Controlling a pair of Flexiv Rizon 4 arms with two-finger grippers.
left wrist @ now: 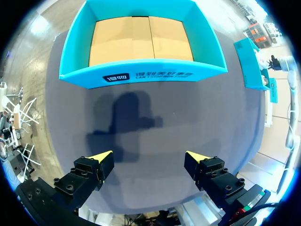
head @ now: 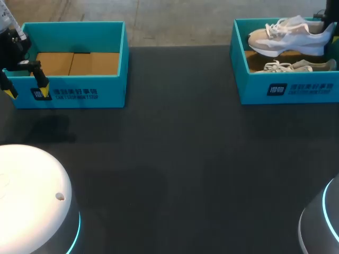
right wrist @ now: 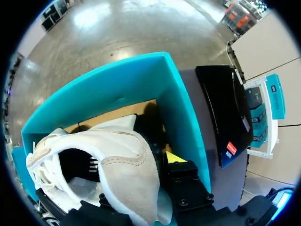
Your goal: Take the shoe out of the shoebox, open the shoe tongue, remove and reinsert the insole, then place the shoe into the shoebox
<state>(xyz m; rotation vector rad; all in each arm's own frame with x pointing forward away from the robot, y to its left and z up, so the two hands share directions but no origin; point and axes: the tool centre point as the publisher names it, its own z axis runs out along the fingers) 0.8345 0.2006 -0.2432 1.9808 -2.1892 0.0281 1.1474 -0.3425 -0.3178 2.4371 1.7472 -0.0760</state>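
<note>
A white and beige shoe [head: 288, 37] hangs raised over the right teal shoebox [head: 286, 90], toe pointing left. My right gripper [head: 327, 29] is shut on its heel. In the right wrist view the heel collar of the shoe [right wrist: 127, 165] fills the space by one yellow fingertip [right wrist: 171, 157]; the other finger is hidden behind the shoe. A second shoe [head: 296, 66] lies on the box floor beneath. My left gripper [head: 26, 91] hovers open in front of the left teal shoebox [head: 74, 95], holding nothing, its fingers [left wrist: 101, 157] spread above the dark table.
The left shoebox [left wrist: 141, 75] holds only brown cardboard. White robot bases sit at the front left [head: 32, 196] and front right [head: 323, 222] corners. Dark tabletop [head: 180, 148] stretches between the two boxes.
</note>
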